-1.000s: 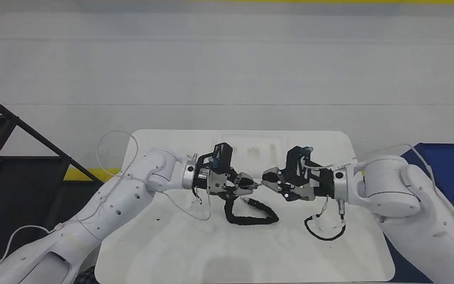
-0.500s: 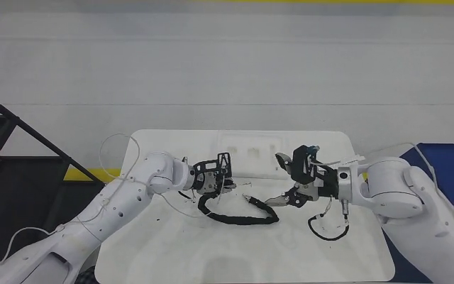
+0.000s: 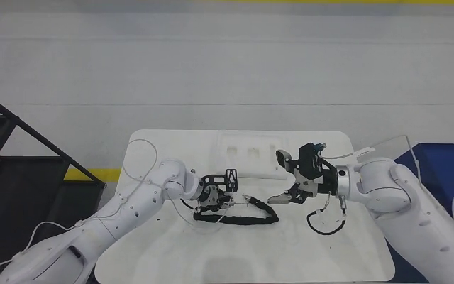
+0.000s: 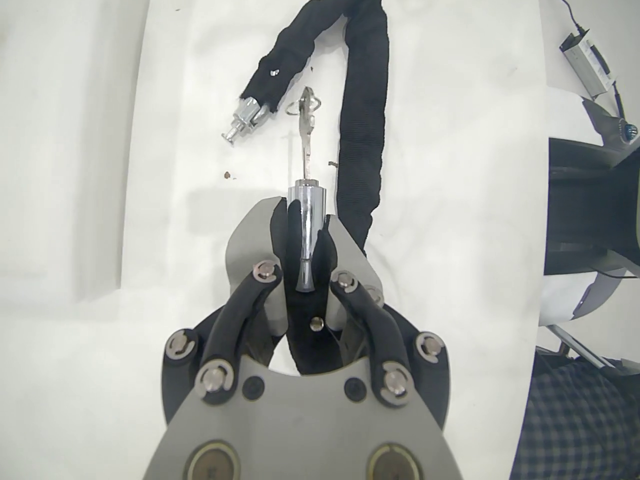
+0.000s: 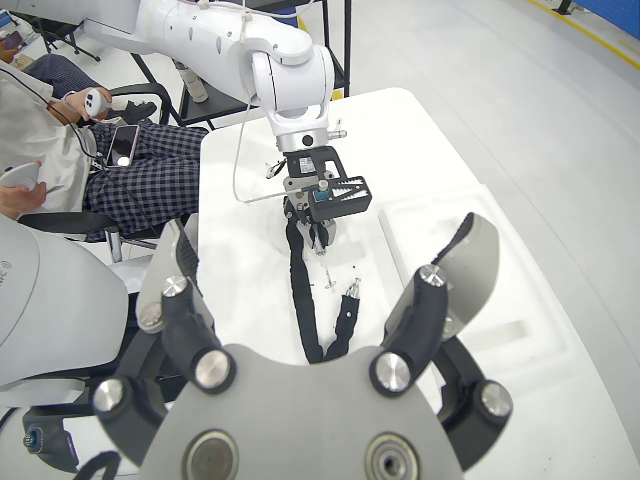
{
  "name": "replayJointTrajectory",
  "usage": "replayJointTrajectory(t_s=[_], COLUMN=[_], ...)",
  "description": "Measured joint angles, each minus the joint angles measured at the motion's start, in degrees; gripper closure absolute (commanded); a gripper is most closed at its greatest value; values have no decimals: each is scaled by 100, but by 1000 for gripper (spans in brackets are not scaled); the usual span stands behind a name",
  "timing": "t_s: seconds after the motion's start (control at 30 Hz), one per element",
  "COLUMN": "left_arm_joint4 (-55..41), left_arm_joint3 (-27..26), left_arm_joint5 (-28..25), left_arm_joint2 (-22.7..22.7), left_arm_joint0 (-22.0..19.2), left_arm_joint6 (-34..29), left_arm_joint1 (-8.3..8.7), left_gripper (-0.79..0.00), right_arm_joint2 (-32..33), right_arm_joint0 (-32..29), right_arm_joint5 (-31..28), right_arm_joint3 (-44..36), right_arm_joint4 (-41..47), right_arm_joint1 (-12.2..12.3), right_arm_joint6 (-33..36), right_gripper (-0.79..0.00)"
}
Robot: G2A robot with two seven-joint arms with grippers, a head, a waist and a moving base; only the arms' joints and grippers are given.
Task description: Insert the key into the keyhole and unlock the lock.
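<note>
My left gripper is starting to open around the chrome lock cylinder, low over the white table. The key sits in the cylinder's keyhole, its ringed head sticking out. The black-sleeved chain runs from the cylinder in a bend across the table. Its chrome pin end lies free beside the key, apart from the cylinder. My right gripper stands open above the chain's far bend, nothing between its fingers. From the right wrist I see the key and the pin end.
A shallow moulded recess lies in the table's back part. A black cable loop hangs from the right wrist. A seated person with hand controllers and a black rack stand beyond the table's left side.
The grippers were close together a second ago. The right one has opened and drawn back to the right. The left one has moved left and lower with the lock, and the chain lies in a U-shaped bend.
</note>
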Motion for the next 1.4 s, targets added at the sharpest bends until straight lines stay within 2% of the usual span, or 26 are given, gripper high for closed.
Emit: replayJointTrajectory(t_s=[0.17,0.33,0.5,0.73,1.07,1.4], left_arm_joint4=[231,213,-25,-311,-948,-1228], left_arm_joint3=[149,227,345,522,1389,1974], left_arm_joint5=[-162,-437,-1017,-1032,-1033,-1033], left_arm_joint2=[59,-189,-645,-915,-724,-477], left_arm_joint0=[-229,-530,-922,-1449,-2326,-2950], left_arm_joint6=[100,382,785,1388,2362,3012], left_arm_joint1=[-125,-141,-76,3,76,272], left_gripper=[-785,-785,-785,-785,-785,-785], right_arm_joint2=[-99,-134,-218,-605,-1538,-2045], right_arm_joint0=[79,300,839,1928,3406,4103], right_arm_joint5=[-152,-407,-802,-917,-917,-917], right_arm_joint3=[188,496,1084,2157,3123,3457], right_arm_joint4=[-148,-365,-542,-611,-119,238], right_arm_joint1=[-43,-93,-177,-322,-472,-429], right_arm_joint6=[-178,-419,-600,-504,-285,-322], right_gripper=[-785,-785,-785,-785,-785,-785])
